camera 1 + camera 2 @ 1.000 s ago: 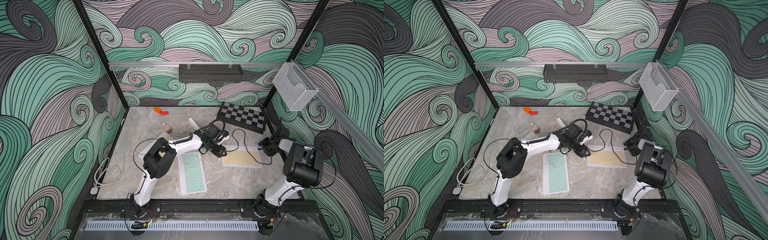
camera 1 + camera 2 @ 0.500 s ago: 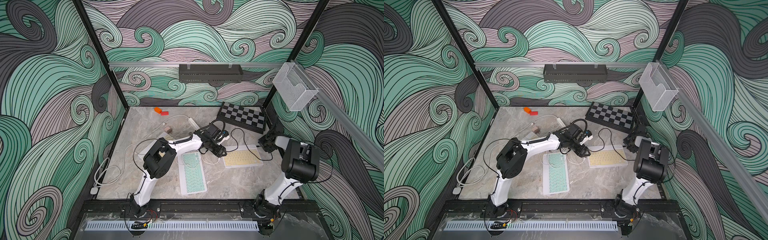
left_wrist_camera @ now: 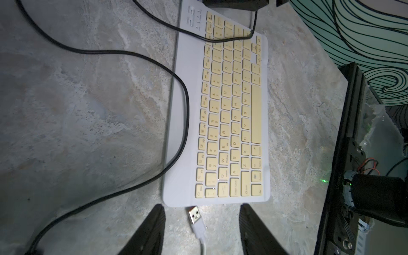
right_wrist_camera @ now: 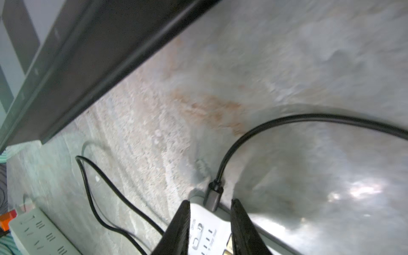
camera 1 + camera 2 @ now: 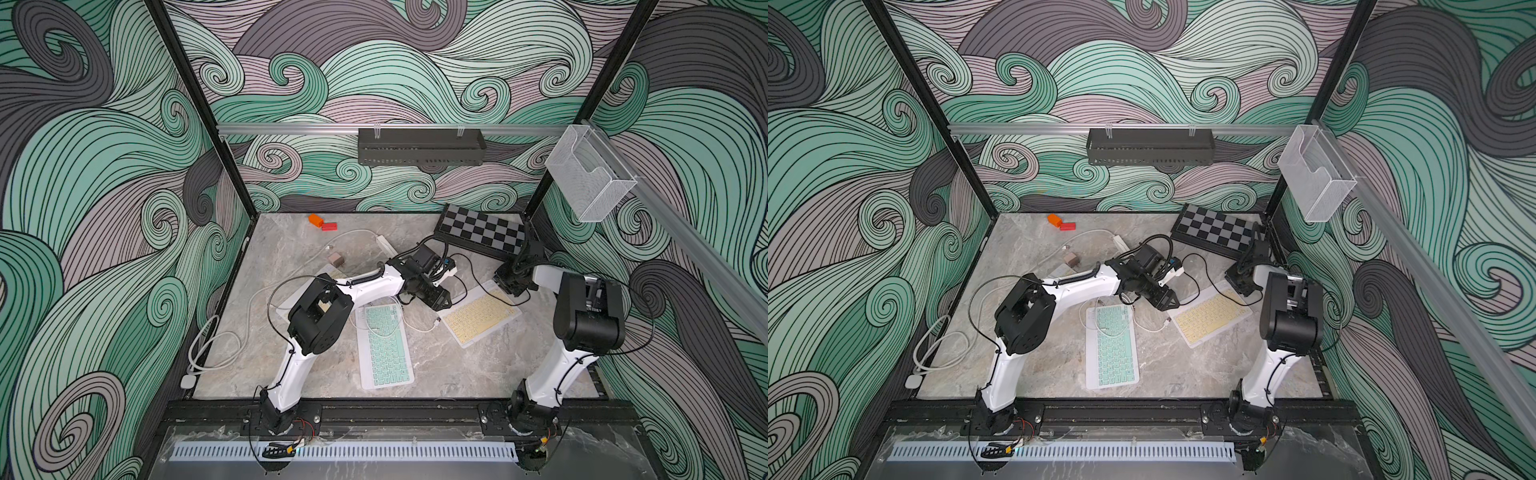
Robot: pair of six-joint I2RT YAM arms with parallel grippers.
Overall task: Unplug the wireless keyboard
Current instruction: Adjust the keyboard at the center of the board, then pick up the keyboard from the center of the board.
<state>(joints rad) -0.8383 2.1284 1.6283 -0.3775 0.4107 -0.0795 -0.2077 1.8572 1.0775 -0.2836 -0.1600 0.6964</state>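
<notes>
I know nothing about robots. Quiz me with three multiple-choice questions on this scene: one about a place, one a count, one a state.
1. Where does the chessboard lie?
A. At the table's far right corner.
B. Under a keyboard.
C. On the floor.
2. How many keyboards lie on the table?
A. One.
B. Two.
C. Four.
3. The black cable's plug is:
A. seated in the yellow keyboard's edge.
B. loose on the table.
C. lying on the chessboard.
Answers: 1 A, both top views show it by the far right post. 2 B, the yellow keyboard and a green keyboard. 3 A, the right wrist view shows it seated.
</notes>
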